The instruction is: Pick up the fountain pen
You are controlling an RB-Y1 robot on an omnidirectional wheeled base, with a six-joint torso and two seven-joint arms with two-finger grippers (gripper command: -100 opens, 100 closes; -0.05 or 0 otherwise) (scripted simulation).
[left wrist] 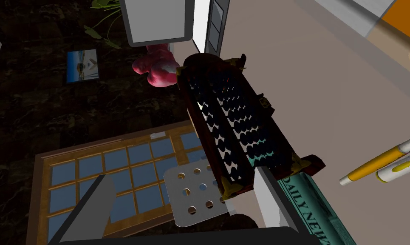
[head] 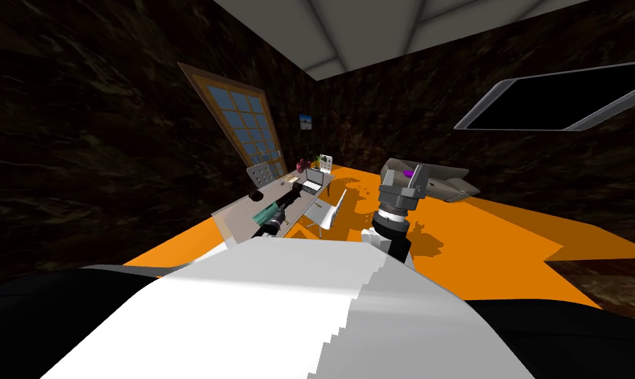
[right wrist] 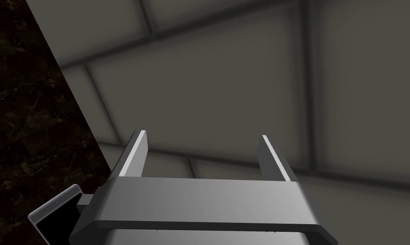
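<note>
L fingers (left wrist: 93,204) wide, empty, pre-grasp: yellow-and-white fountain pen (left wrist: 376,163) lies flat on beige desk (left wrist: 327,85) outside them, past teal rolled newspaper (left wrist: 314,208). R fingers (right wrist: 134,155) apart, parked clear.

the yellow pen (left wrist: 376,166) and the white pen (left wrist: 401,168) both run off the edge of the left wrist view with their far ends cut away, so which one is the fountain pen can't be told. the teal newspaper (left wrist: 314,204) slips behind a finger of the left gripper (left wrist: 180,176) and out of frame, its title clipped. the pink lump (left wrist: 157,68) sits partly behind the white screen (left wrist: 157,21). in the head view, the clutter on the desk (head: 240,220) is too small to name.
</note>
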